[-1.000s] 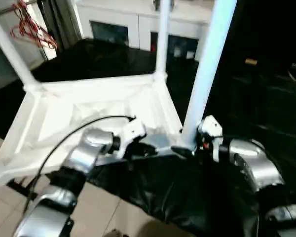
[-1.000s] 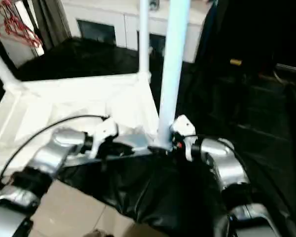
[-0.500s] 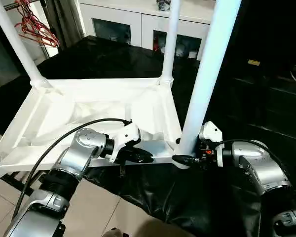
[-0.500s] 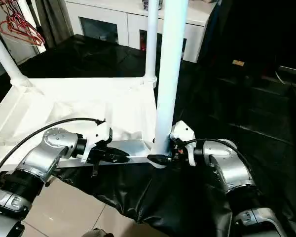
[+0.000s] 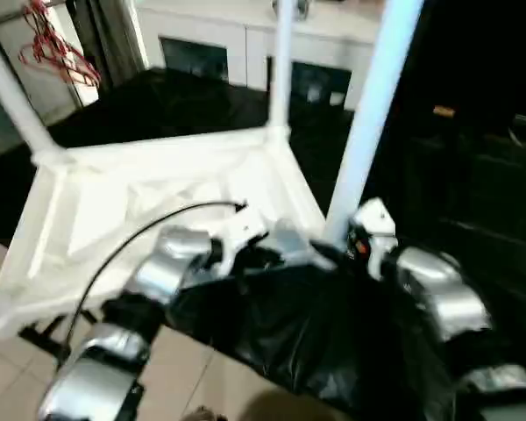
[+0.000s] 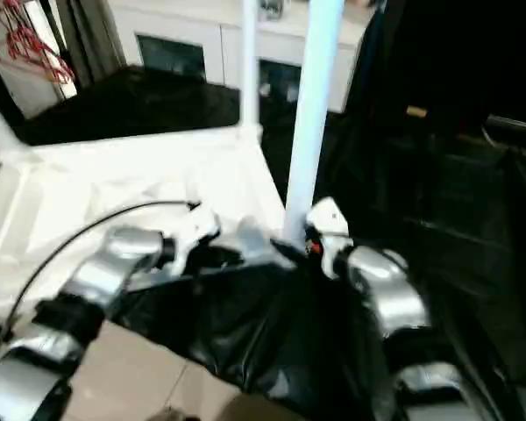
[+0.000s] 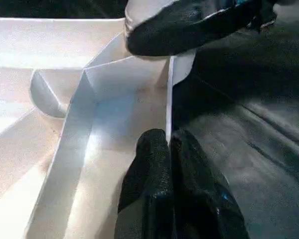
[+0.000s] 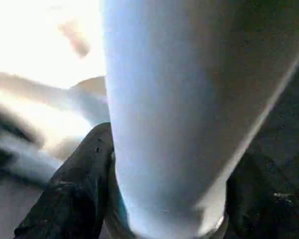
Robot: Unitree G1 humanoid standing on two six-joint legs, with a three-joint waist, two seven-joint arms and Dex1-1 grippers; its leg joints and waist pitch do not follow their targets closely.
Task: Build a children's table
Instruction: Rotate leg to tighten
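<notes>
Left eye view: children's table (image 5: 158, 189) lies upside down, legs pointing up; right tool (image 8: 164, 199) clamps near leg (image 5: 368, 114), left tool (image 7: 169, 164) pinched on top's rim (image 7: 168, 107).

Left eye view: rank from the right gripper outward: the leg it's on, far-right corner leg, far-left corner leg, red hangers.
1. Near leg: the right gripper closes around its base.
2. Far-right corner leg: behind, across the upturned table top.
3. Far-left corner leg: at the opposite far corner, leaning left.
4. Red hangers: beyond that leg, upper left, near it in the picture.
</notes>
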